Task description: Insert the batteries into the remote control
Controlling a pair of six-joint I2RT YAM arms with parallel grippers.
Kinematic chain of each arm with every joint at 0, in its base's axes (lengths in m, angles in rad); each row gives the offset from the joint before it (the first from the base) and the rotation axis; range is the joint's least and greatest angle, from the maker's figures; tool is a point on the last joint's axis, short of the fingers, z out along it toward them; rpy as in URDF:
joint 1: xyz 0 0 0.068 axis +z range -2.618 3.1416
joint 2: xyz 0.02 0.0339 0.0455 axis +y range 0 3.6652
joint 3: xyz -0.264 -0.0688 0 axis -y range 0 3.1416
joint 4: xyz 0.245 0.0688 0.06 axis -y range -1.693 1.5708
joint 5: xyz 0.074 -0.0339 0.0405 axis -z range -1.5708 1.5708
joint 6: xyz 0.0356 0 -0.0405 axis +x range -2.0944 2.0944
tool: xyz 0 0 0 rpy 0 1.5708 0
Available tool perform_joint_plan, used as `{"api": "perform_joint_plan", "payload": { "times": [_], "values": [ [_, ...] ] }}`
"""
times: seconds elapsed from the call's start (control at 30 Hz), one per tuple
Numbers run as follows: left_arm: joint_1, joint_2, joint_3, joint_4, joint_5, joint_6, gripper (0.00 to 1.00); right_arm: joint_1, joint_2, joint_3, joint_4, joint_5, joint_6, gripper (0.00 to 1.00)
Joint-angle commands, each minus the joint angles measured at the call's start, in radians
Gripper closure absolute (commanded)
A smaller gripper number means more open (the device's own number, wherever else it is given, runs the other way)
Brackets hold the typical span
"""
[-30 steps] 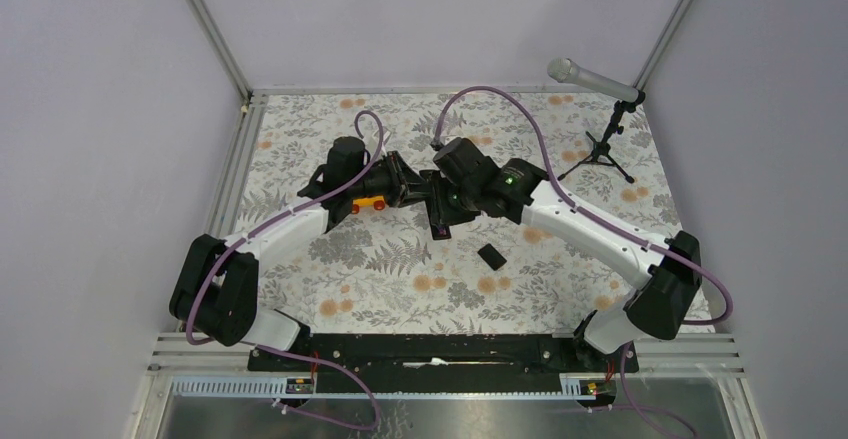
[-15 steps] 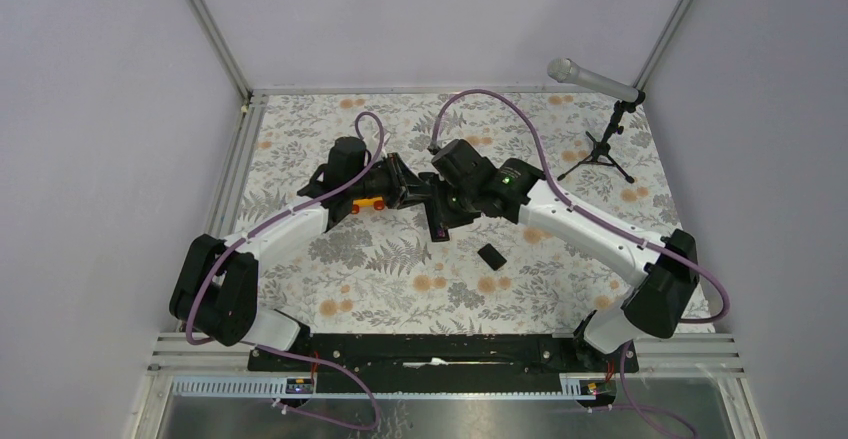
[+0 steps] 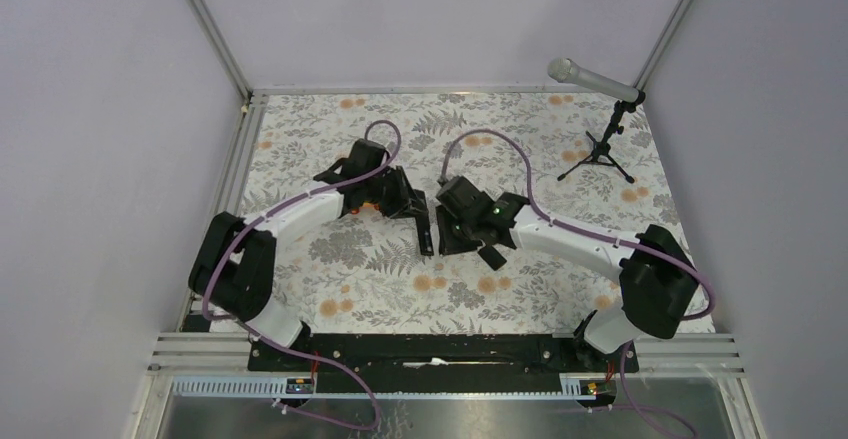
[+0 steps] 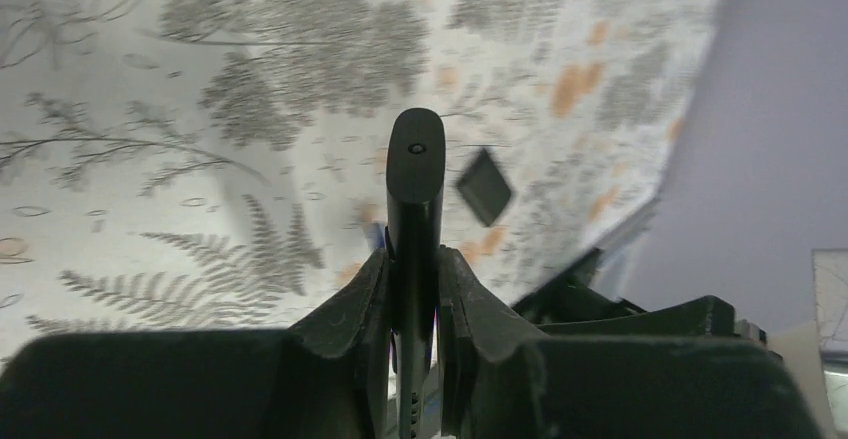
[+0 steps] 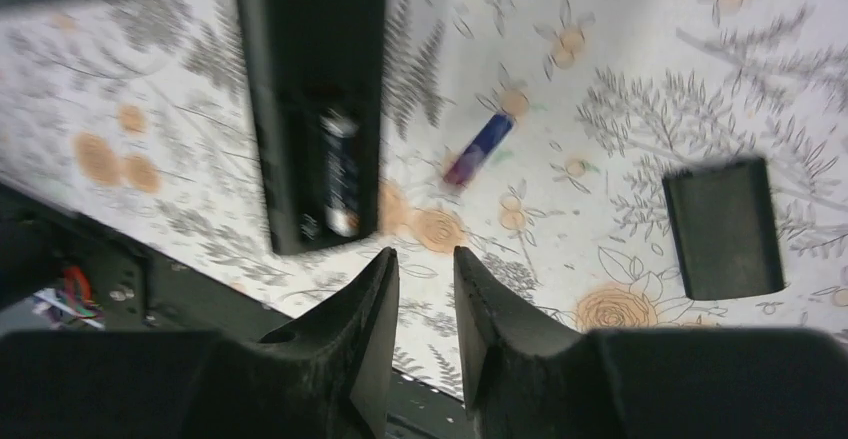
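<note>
Since a second ago, both arms have come down toward the counter, and the right jaws have come away from the remote.

1. Left jaws: pressed onto the slim, flat black plastic remote control [image 4: 415, 189], held on edge above the floral-printed counter [image 5: 620, 49]. We judge this keeps its open compartment facing the right arm.
2. Right jaws: narrowly spread, holding nothing, just beside the remote.
3. Compartment: one dark cylindrical battery [image 5: 340, 174] seated; the neighbouring bay looks unfilled to us.
4. Purplish-blue cylindrical battery [image 5: 478, 149]: loose on the counter, between the remote and the small flat black rectangular cover [image 5: 724, 227].
</note>
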Motion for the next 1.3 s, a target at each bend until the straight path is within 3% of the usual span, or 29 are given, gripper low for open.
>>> {"api": "perform_joint_plan", "payload": {
  "times": [0.0, 0.13, 0.3, 0.43, 0.6, 0.73, 0.83, 1.07, 1.27],
  "values": [
    [-0.04, 0.093, 0.036, -0.101, -0.141, 0.115, 1.0, -0.035, -0.097, -0.208, 0.28, -0.033, 0.137, 0.65],
    [-0.076, 0.154, 0.05, -0.128, -0.207, 0.138, 1.0, -0.08, -0.101, -0.337, 0.397, -0.043, 0.176, 0.63],
    [-0.084, 0.153, 0.06, -0.158, -0.262, 0.146, 1.0, -0.09, -0.035, -0.248, 0.25, 0.036, 0.115, 0.62],
    [-0.084, 0.131, 0.062, -0.185, -0.299, 0.157, 1.0, -0.087, 0.002, -0.209, 0.223, -0.088, 0.048, 0.61],
    [-0.081, 0.078, 0.044, -0.204, -0.336, 0.173, 1.0, 0.016, 0.005, -0.205, 0.207, -0.118, -0.094, 0.63],
    [-0.057, -0.016, 0.024, -0.241, -0.387, 0.182, 1.0, 0.063, 0.012, -0.197, 0.163, -0.003, -0.203, 0.65],
    [0.014, -0.116, -0.021, -0.274, -0.398, 0.172, 1.0, 0.071, 0.012, -0.18, 0.169, 0.016, -0.35, 0.61],
    [0.333, -0.379, -0.136, -0.369, -0.417, 0.194, 1.0, 0.086, 0.061, -0.129, 0.151, -0.193, -0.845, 0.55],
    [0.507, -0.451, -0.143, -0.415, -0.36, 0.234, 1.0, 0.086, 0.041, -0.184, 0.136, -0.259, -1.218, 0.49]
  ]
}}
